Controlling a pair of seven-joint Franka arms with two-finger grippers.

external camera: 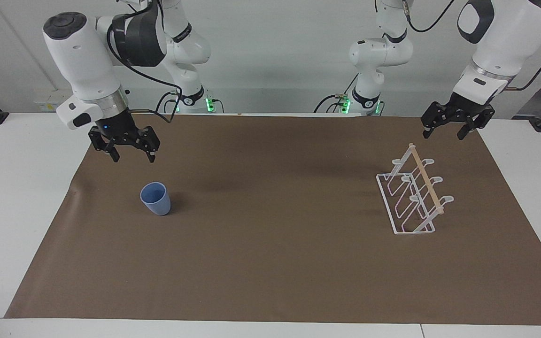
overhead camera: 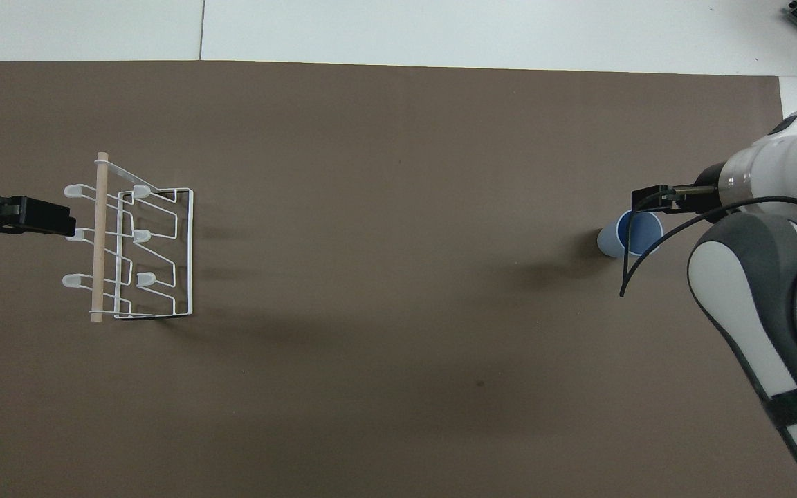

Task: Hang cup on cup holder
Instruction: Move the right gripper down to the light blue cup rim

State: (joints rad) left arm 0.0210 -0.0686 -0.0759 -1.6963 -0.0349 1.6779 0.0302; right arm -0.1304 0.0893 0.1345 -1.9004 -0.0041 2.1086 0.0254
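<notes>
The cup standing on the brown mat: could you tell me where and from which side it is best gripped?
Probably across its upper wall, from straight above. The cup stands upright, mouth up, handleless and tapering wider toward the rim, alone on the mat, with the open right gripper above the mat near it.
</notes>
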